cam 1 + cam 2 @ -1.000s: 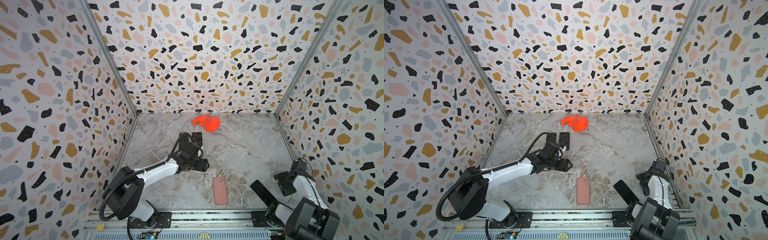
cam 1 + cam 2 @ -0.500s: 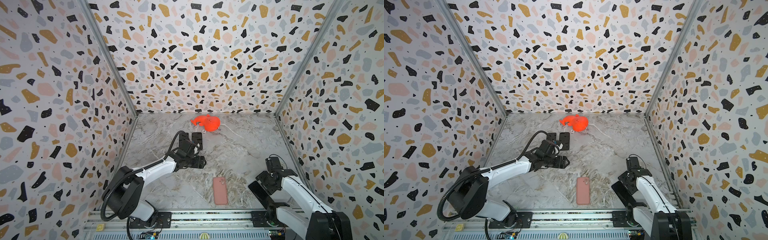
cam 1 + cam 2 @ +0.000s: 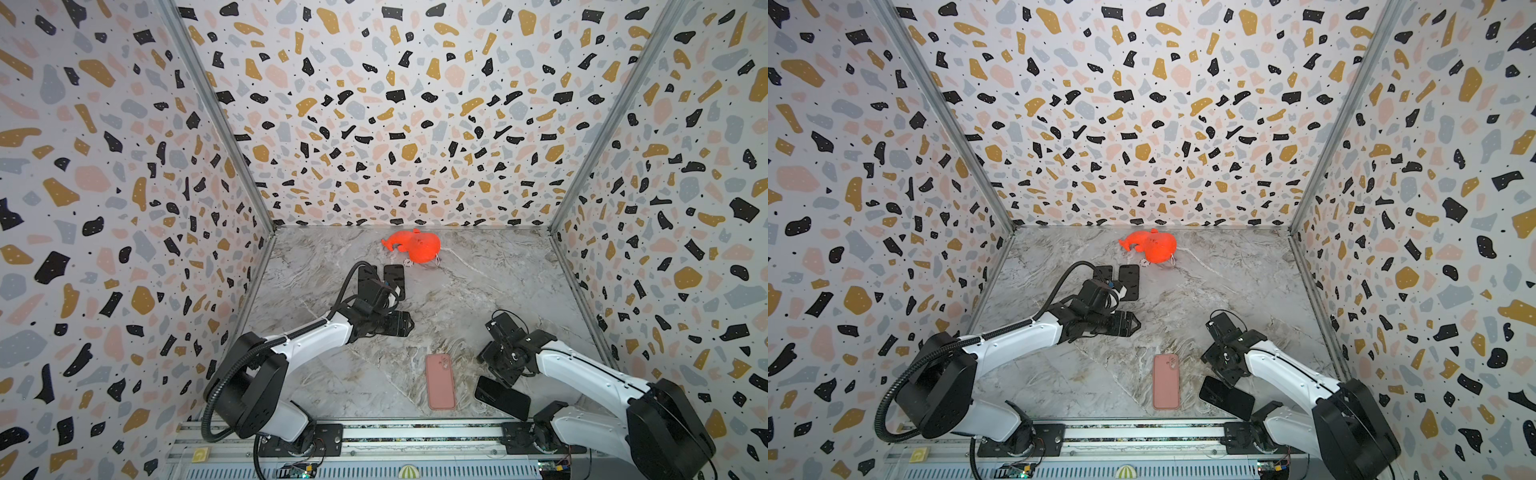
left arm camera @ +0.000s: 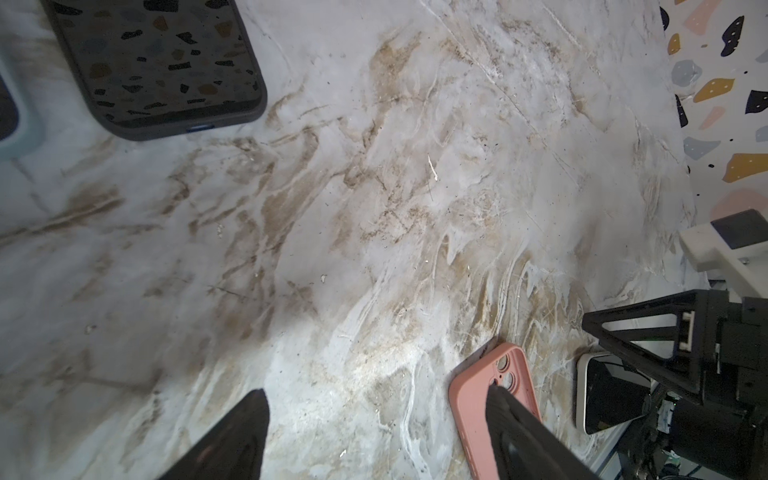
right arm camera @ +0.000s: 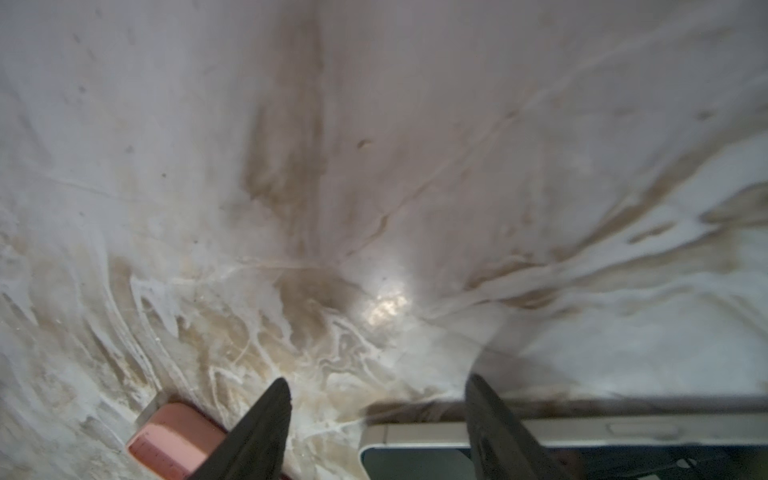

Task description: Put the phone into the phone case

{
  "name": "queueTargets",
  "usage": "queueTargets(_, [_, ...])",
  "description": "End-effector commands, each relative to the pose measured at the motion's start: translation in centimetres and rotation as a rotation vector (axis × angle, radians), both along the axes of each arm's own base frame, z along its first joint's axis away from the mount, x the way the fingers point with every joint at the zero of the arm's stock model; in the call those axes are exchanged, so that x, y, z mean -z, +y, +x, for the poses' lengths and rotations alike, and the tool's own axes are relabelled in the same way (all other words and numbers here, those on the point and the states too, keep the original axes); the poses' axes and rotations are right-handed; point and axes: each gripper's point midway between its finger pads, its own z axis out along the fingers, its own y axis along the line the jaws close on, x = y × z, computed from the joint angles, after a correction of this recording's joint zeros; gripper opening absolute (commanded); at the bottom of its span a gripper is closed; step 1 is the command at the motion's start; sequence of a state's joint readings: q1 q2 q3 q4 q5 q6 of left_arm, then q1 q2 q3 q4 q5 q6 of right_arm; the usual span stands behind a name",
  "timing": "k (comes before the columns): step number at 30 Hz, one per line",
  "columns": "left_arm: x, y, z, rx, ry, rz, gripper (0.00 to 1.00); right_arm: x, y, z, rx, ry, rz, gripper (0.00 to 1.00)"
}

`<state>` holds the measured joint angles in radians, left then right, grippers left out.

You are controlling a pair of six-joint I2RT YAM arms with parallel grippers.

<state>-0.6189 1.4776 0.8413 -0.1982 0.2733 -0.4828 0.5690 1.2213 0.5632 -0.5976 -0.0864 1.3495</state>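
Right claw (image 5: 378, 380): spread, pinching nothing. It hangs low at the long edge of the phone (image 3: 503, 398), one finger over the phone's rim and the other over bare counter (image 3: 478, 291).
Left claw (image 4: 376, 392): spread and empty, above the middle of the counter, well apart from the phone.
Phone: flat at the front right of the counter, dark screen up with a pale metal rim. It lies skewed, near the phone case (image 3: 440, 382) with a strip of bare counter between them.
Phone case: pink, flat at the front middle. Its camera cut-outs show, but it lies open side up and needs no turning over first.
Phone handling: likely a stiff, dense slab with a slick, breakable glass face. Lying flat, it offers little to pinch. The best hold is probably across the narrow width, on the rim of the long edges near the middle.
Phone case handling: probably light, soft and rubbery, with a matte, grippy skin. Its lips should flex, and it may slide unless pinned down.
Writing: none readable, and no brand mark can be made out on either thing.
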Motion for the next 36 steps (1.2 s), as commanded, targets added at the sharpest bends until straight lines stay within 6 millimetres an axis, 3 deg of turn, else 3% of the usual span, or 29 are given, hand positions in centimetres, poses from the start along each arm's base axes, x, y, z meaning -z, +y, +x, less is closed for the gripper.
queueTargets(1, [-0.1,-0.6,-0.5,0.024,-0.014,-0.022,0.82,1.9,-0.1,-1.5,-0.087,0.096,-0.065,0.7])
queueTargets(6, [-0.9,-2.5,-1.7,0.097,-0.082,0.037,0.81,0.5,0.2,0.5,-0.199,0.019,-0.109,0.72])
queueTargets(14, [-2.1,-4.1,-3.7,0.179,-0.22,0.114,0.79,-3.1,-0.3,3.2,-0.345,-0.18,-0.164,0.71])
queueTargets(16, [-2.0,-3.8,-4.0,0.185,-0.232,0.158,0.79,-4.3,0.8,4.0,-0.469,-0.253,-0.143,0.69])
queueTargets(19, [-1.6,-3.0,-4.5,0.171,-0.211,0.178,0.79,-5.6,0.9,4.2,-0.579,-0.311,-0.205,0.68])
queueTargets(25, [-2.1,-3.6,-6.4,0.266,-0.282,0.207,0.79,-6.8,-0.1,3.9,-0.664,-0.337,-0.288,0.69])
queueTargets(30, [-3.5,-6.1,-9.2,0.442,-0.535,0.31,0.78,-8.9,0.3,5.2,-0.63,-0.458,-0.228,0.75])
queueTargets(34, [-3.4,-7.7,-10.8,0.618,-0.616,0.392,0.78,-11.0,-0.5,8.2,-0.522,-0.578,-0.052,0.76])
queueTargets(36, [-3.2,-9.1,-12.6,0.765,-0.642,0.413,0.78,-12.2,-0.9,9.5,-0.484,-0.654,0.04,0.76])
